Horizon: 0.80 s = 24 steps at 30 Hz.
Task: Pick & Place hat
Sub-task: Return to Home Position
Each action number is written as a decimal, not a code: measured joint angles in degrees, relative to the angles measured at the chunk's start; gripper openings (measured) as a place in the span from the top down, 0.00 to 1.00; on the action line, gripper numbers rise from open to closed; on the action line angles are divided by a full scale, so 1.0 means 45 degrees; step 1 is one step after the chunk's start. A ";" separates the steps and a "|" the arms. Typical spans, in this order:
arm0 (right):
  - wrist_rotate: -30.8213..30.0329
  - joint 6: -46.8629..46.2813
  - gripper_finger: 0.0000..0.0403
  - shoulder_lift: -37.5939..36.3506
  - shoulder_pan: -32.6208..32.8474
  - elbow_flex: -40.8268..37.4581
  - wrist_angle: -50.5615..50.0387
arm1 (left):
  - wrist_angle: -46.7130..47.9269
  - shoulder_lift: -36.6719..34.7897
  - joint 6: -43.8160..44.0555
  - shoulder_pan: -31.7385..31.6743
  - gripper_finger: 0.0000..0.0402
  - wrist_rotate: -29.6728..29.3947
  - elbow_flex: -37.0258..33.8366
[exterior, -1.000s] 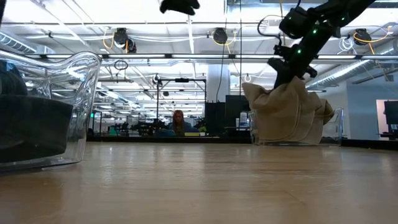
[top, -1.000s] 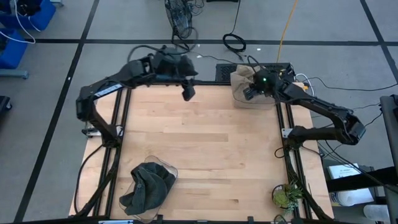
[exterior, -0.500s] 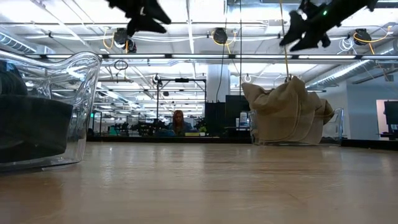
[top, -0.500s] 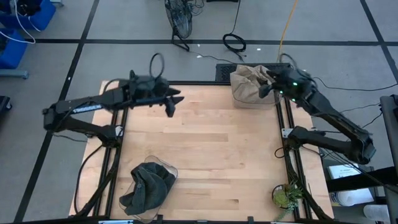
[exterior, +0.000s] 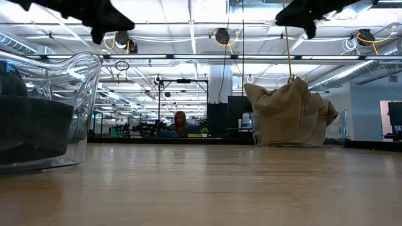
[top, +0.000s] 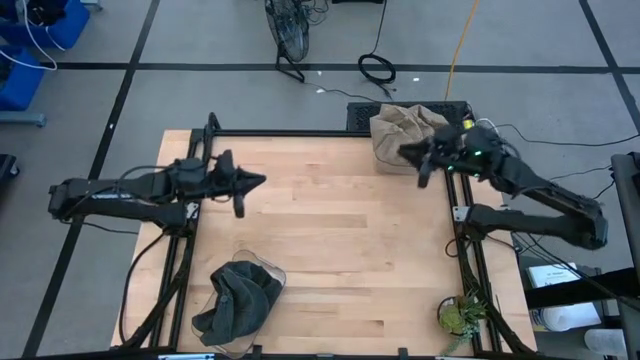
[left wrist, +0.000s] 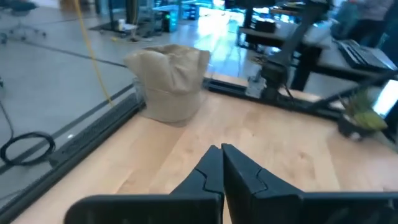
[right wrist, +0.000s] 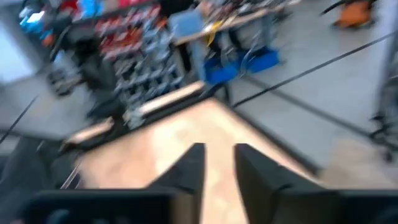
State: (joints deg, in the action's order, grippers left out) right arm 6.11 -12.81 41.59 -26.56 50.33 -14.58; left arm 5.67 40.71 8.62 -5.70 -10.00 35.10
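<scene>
The brown cap (top: 400, 135) sits bunched up in the top transparent bin (exterior: 340, 129) at the table's far right corner, its crown heaped well above the rim. The black cap (top: 240, 300) lies folded in the bottom transparent bin (top: 263, 263) at the near left. As I judge it, both caps are placed, and what is left for me is to fold my arms home.

My right gripper (top: 408, 154) hangs in the air just beside the brown cap, on its table side. Its fingers (right wrist: 194, 163) stand slightly spread with bare wood showing between them, and they hold nothing. My left gripper (top: 252, 183) hovers over the left part of the table (top: 330, 240), well apart from both bins. Its fingers (left wrist: 211, 167) are pressed together and empty.

The risk is on my right side. The cap's cloth stands proud of the bin, so a swing that cuts close could catch a fold, drag the cap out or tip the light bin. On my left, dropping low towards the near edge could clip the black cap's bin. From table height both of my arms look high above everything, which helps.
</scene>
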 joint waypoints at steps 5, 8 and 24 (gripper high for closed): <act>-0.0137 0.0651 0.97 0.1391 0.1965 0.0001 0.0212 | 0.0010 -0.1367 -0.0128 0.0593 0.99 0.0462 -0.1673; -0.0654 0.0682 0.96 0.2192 0.2987 0.0005 0.0308 | -0.0057 -0.2103 0.0295 0.0863 0.99 0.0476 -0.2700; -0.0752 0.0760 0.99 0.3427 0.4428 0.0005 0.2666 | -0.4688 -0.5829 -0.0882 0.1296 1.00 0.1724 -0.7665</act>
State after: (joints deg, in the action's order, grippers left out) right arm 2.72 -9.39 57.01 -6.63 50.35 -2.58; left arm -15.42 14.48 4.66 0.13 -2.25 0.61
